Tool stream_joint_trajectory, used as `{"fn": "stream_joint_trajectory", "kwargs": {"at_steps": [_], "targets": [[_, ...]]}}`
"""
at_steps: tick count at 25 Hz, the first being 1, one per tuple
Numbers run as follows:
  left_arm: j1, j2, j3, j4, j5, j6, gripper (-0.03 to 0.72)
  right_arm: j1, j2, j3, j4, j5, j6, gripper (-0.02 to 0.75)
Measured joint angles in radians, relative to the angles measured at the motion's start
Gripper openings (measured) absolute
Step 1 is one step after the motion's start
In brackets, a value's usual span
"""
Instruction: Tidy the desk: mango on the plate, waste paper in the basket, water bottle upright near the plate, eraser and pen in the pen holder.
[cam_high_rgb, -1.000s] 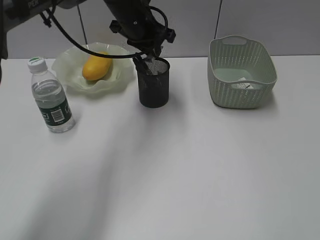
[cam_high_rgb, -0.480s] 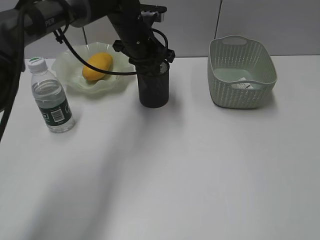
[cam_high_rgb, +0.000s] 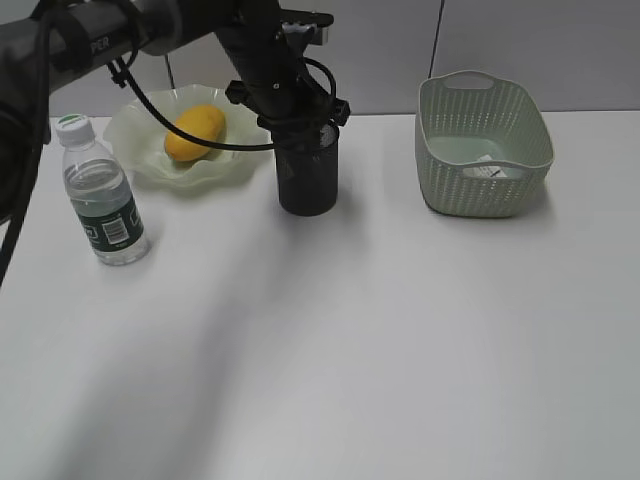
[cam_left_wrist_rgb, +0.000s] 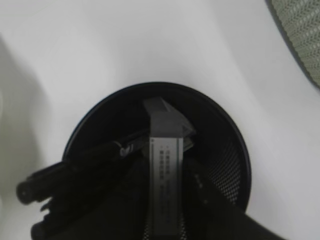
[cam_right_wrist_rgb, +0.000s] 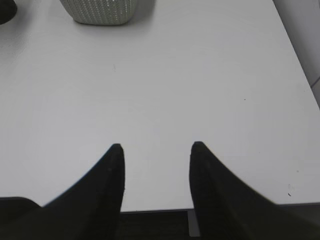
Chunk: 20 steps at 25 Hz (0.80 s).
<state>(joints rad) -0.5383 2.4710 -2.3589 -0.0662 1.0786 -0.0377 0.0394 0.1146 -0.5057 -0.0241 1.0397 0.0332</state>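
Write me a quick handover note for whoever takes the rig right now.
Left hand: down in the pen holder, fingers around the eraser; release not confirmed.
Right hand: open, empty, over bare table.
Done: mango on the plate; water bottle upright beside it; waste paper in the basket; pen in the holder.
Left: let go of the eraser, lift the arm clear.

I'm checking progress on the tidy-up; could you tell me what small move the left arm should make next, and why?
Probably open the left fingers fully and lift straight up. The eraser between them already sits inside the pen holder beside the pen, so only the release seems left.
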Motion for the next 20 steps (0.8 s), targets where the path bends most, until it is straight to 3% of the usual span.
{"fn": "stream_joint_trajectory", "kwargs": {"at_steps": [6,16,20], "targets": [[-0.001,-0.02,0.0,-0.004,-0.005,0.0,0.438,0.0,0.0,0.0,0.0,0.0,0.0,0.351],[0.002,-0.266,0.0,0.019,-0.022,0.0,0.476,0.0,0.0,0.0,0.0,0.0,0.0,0.351],[0.038,-0.394,0.0,0.072,-0.018,0.0,0.476,0.0,0.0,0.0,0.0,0.0,0.0,0.351]]}}
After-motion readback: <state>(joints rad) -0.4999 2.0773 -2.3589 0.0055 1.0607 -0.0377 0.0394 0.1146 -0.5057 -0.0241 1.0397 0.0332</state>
